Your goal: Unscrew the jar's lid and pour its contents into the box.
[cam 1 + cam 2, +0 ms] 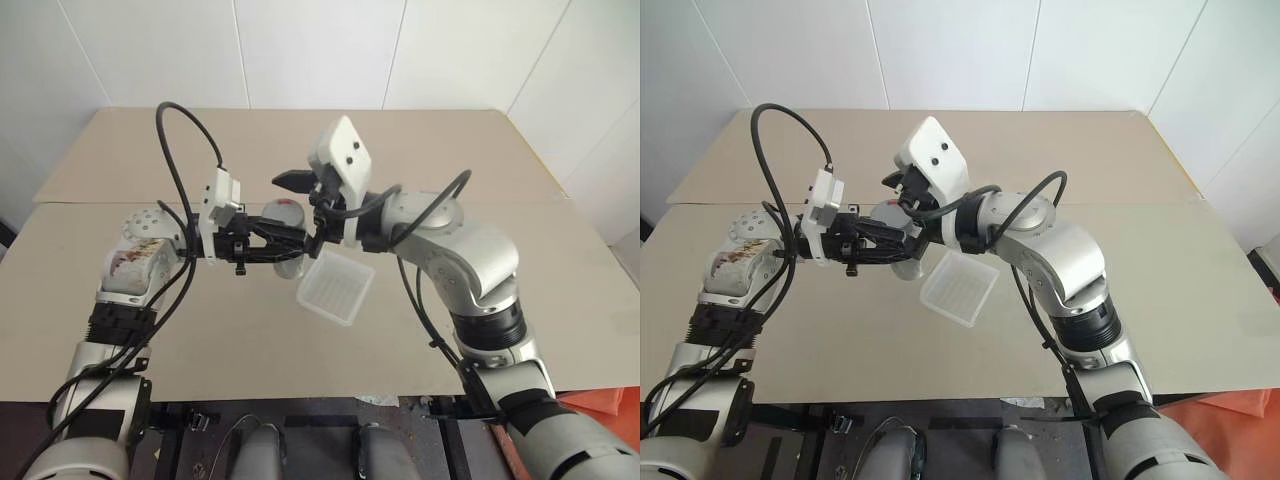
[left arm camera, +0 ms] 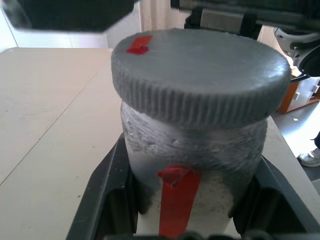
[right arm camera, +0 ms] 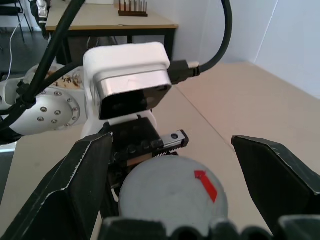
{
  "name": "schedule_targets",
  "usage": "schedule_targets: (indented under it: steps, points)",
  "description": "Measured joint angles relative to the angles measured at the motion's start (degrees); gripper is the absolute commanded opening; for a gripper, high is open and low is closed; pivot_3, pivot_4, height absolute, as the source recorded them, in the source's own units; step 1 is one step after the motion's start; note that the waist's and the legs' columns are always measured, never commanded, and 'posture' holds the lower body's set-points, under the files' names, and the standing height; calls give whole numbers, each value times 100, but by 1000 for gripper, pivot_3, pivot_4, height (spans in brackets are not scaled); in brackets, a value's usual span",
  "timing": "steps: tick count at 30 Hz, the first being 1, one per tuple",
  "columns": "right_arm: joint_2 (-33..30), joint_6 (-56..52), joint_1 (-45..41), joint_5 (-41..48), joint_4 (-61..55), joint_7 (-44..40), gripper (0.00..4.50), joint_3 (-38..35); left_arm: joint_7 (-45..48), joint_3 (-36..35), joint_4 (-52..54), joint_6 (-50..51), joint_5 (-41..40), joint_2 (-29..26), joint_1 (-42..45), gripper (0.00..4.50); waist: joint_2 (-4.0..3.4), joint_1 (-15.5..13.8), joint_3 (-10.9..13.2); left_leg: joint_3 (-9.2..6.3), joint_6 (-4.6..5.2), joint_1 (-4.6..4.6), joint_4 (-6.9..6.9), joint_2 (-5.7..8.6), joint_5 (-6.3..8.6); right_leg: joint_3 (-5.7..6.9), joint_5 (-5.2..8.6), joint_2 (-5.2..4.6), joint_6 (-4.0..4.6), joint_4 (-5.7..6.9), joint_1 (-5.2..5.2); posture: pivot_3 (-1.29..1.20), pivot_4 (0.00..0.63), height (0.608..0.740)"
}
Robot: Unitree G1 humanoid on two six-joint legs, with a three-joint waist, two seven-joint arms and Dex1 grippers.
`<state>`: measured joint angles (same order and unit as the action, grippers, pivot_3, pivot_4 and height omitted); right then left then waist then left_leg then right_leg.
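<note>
Nearest, on the tabletop (image 1: 200,350), lying slightly tilted just right of centre: the box (image 1: 336,287), translucent white with a ribbed bottom. Cannot tell any contents inside it.

Just beyond and left of the box, held up above the tabletop: the jar (image 2: 192,150), whitish, with a red mark down its side. Clenched on its two sides by the left fingers (image 2: 107,200), black, reaching in from the left arm and pointing to the right; left gripper (image 1: 282,243) grasping the jar firmly by the body, below the lid. Contents of the jar not to be seen through its cloudy wall.

On top of the jar, sitting closed: the lid (image 2: 200,82), pale grey, round, with a ribbed edge and a small red mark on its top face (image 3: 172,192).

Over the lid, coming from the right: the right gripper (image 3: 175,175), with the right fingers (image 3: 82,175) spread wide, one on each side of the lid and clearly apart from its edge, so released and grasping nothing. Lid seen between them from above in the right wrist view.

Farther back: a seam across the tabletop (image 1: 100,202), then a bare far part of it up to the white wall (image 1: 300,50).
</note>
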<state>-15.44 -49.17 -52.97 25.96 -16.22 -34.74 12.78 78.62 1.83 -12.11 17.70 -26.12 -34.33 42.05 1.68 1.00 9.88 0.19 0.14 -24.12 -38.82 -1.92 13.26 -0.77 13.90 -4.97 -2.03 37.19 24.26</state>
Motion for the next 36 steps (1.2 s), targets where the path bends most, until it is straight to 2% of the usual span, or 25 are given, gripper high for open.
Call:
schedule_targets:
  steps: [12,23,28,36]
  points:
    - [-16,104,2,-92,399,-122,4468,-10,-7,-5,2,37,-9,-63,1,1929,0,1,0,0,0,0,0,0,0,0,0,0,0,-2,0,0,150,740]
    - [-599,276,297,87,256,-489,4468,-115,-78,-81,7,156,-23,-161,0,1929,0,-5,0,0,0,0,-1,0,0,0,0,0,0,-2,-1,0,150,740]
    - [-1046,282,484,5,299,-410,4468,-546,59,-129,94,163,-102,-272,-30,1929,0,-15,0,1,0,-1,0,0,0,0,0,-1,0,-4,-1,0,150,740]
    - [-1261,237,724,249,-107,-651,4468,-650,100,-155,133,156,-100,-284,-29,1929,0,-3,0,1,0,0,2,-1,0,-1,0,0,0,-4,0,0,150,740]
